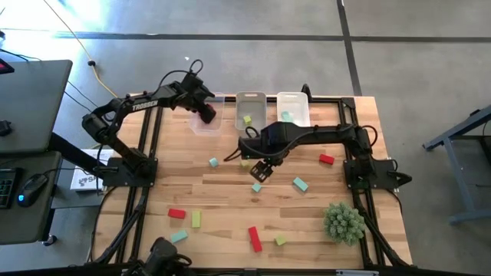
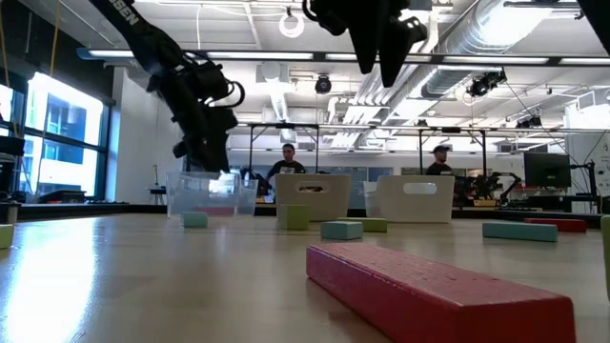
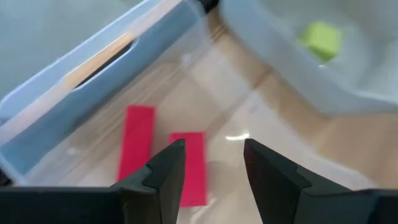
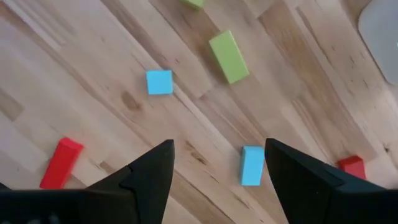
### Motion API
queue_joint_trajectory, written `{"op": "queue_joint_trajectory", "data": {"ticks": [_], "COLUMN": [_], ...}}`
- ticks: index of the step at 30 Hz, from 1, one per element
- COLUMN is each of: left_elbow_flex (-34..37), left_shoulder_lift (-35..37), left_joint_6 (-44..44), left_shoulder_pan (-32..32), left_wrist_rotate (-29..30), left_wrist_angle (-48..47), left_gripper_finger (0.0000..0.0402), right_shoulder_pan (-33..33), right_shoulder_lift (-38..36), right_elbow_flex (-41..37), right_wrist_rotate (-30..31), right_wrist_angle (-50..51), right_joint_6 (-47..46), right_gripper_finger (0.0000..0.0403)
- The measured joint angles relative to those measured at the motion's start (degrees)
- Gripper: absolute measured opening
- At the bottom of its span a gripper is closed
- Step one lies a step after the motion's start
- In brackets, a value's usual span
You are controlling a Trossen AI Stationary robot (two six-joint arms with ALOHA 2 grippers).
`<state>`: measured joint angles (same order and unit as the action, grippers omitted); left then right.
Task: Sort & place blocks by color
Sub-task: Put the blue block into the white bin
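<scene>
Two red blocks (image 3: 165,165) sit partly hidden behind left gripper (image 3: 214,162) fingers

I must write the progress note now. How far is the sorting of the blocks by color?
Done: two red blocks lie in the left bin, a yellow-green block in the middle bin, a teal one in the right bin. In hand: nothing; the left gripper hangs open over the left bin, the right gripper open above a teal block. Left: about ten blocks on the table.
</scene>
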<state>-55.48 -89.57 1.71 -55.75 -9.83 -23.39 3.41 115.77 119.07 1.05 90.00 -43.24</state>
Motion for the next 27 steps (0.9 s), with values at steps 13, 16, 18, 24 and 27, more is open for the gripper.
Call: {"op": "queue_joint_trajectory", "data": {"ticks": [13,16,18,24,27], "left_elbow_flex": [-2.8,-2.8,-2.8,-2.8,-2.8], "left_shoulder_lift": [3.6,3.8,4.0,4.0,4.0], "left_joint_6": [0.8,1.5,1.5,1.5,1.5], "left_shoulder_pan": [2.7,3.3,3.4,3.7,3.7], "left_wrist_rotate": [-5.2,-5.1,-5.1,-5.0,-5.0], "left_wrist_angle": [-1.1,-1.1,-1.0,-0.9,-0.9], "left_gripper_finger": [0.0154,0.0154,0.0154,0.0153,0.0153], "right_shoulder_pan": [0.9,1.1,1.2,1.1,1.1], "right_shoulder_lift": [0.0,0.0,0.0,0.0,-0.7], "right_elbow_flex": [-7.4,-12.1,-14.7,-20.6,-23.4], "right_wrist_rotate": [5.2,4.3,3.3,1.9,1.9], "right_wrist_angle": [0.0,0.0,0.1,0.0,-0.3], "right_joint_6": [0.9,1.1,1.1,2.7,3.9], "right_gripper_finger": [0.0240,0.0240,0.0240,0.0240,0.0240]}}
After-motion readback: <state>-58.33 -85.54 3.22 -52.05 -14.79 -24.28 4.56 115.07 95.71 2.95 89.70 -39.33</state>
